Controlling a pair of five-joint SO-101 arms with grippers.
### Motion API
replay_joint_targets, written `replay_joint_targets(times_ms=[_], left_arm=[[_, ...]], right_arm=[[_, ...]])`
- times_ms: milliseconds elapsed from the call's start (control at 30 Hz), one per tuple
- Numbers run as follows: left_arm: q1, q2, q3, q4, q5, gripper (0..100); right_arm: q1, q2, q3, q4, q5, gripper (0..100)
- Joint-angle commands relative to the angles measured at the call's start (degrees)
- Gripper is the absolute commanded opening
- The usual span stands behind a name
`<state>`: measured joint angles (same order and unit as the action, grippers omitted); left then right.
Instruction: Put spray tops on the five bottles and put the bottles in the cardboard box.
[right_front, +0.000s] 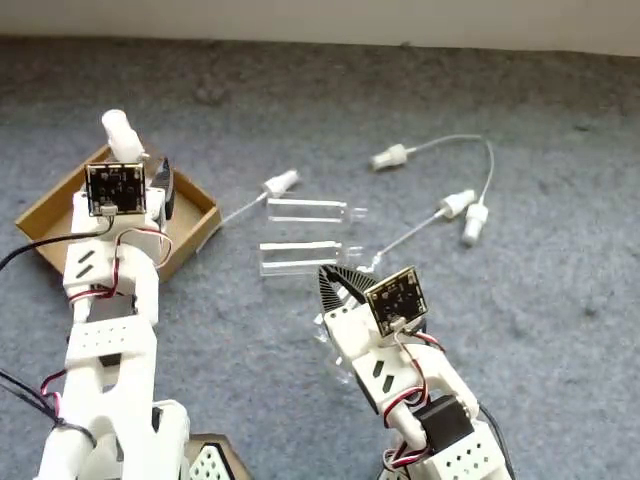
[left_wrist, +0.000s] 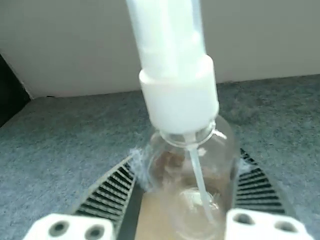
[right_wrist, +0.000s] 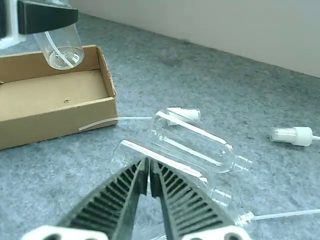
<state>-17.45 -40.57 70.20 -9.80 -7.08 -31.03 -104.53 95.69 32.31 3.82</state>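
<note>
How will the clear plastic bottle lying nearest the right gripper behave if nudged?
The clear round plastic bottle lies on its side, so it probably rolls; the grey carpet may slow it. It looks empty, so likely light.

Glossy clear plastic bottle (left_wrist: 167, 175) above the matt cardboard box (right_wrist: 60, 122); smooth white spray top (left_wrist: 177, 95); rough grey carpet (right_front: 520, 300).

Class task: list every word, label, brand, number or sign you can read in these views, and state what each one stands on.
None can be read. The cardboard box shows plain walls, the clear bottles carry no labels, and the white spray tops are blank. Any marks on the arms' camera boards are too small to read.
</note>
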Motion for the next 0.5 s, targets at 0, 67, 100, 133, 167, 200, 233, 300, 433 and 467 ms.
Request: replay_joint_targets(times_ms=[0, 67, 100, 133, 167, 200, 233, 300, 433, 467], left_arm=[[-3.47, 9.98, -9.45, -3.34, -0.35, 12], [-4.62, 15.25, -12.70, -3.60, -0.35, 12], [-4.97, 17.45, -13.85, -3.69, -0.35, 12], [-5.05, 19.65, -14.73, -3.69, -0.35, 12], [-5.14, 21.67, -15.34, -3.69, -0.35, 12], [-5.14, 23.08, -15.96, -3.69, -0.35, 12], [-5.14, 24.04, -16.48, -3.78, -0.35, 12], [-5.14, 25.45, -17.98, -3.78, -0.35, 12], [-5.14, 27.82, -20.44, -3.78, -0.35, 12], [-5.14, 28.62, -20.97, -3.78, -0.35, 12]], right_arm=[[1.10, -0.40, 6.73, 0.31, 0.70, 0.4], [1.10, -0.40, 6.73, 0.31, 0.70, 0.4], [1.10, -0.40, 6.73, 0.31, 0.70, 0.4], [1.10, -0.40, 6.73, 0.31, 0.70, 0.4], [1.10, -0.40, 6.73, 0.31, 0.70, 0.4], [1.10, -0.40, 6.73, 0.31, 0.70, 0.4], [1.10, -0.40, 6.73, 0.31, 0.70, 0.4], [1.10, -0.40, 6.73, 0.31, 0.79, 0.4], [1.10, -0.40, 6.73, 0.31, 0.88, 0.4], [1.10, -0.40, 6.73, 0.31, 0.88, 0.4]])
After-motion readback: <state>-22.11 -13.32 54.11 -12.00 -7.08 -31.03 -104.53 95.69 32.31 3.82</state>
